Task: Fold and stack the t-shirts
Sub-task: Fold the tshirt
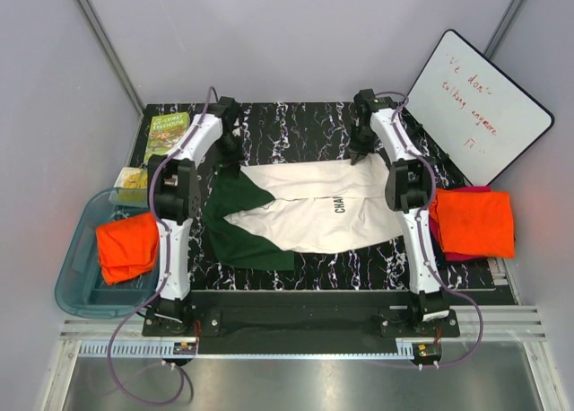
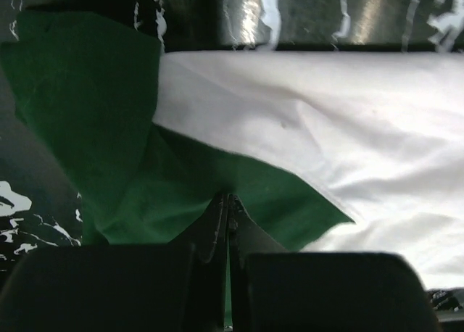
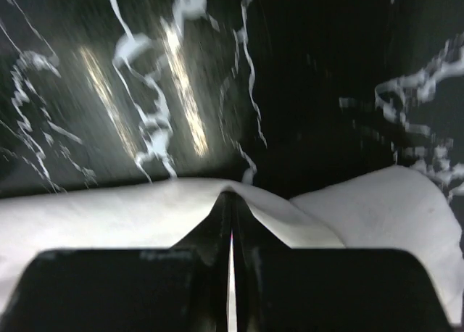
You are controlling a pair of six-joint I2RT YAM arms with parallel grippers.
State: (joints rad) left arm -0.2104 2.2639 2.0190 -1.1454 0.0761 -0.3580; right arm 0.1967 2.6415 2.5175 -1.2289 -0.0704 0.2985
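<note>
Black marbled tabletop (image 1: 359, 269) filled the middle of your workspace, and on it the cream t-shirt (image 1: 314, 215) lay spread flat between the two arms. Its dark green sleeve (image 1: 235, 222) fanned out toward your left, and part of a black print showed near the right arm. Your left gripper (image 2: 229, 201) had its fingers pressed together on green cloth at the shirt's far edge. Your right gripper (image 3: 230, 198) was likewise pinched tight on a raised fold of cream fabric at that same far edge. Off the table's left side, a blue translucent bin (image 1: 76, 290) held one orange t-shirt (image 1: 126, 247), folded against its right side. Just beyond the bin sat a small clear tub (image 1: 133, 182) with yellowish contents too small to make out, and a green book (image 1: 167, 131) lay at the far left corner. On your right, a second orange t-shirt (image 1: 473, 221) rested folded on a pink cloth (image 1: 456, 251) beside the table's edge. A whiteboard (image 1: 484, 106) with red writing leaned against the right wall.
</note>
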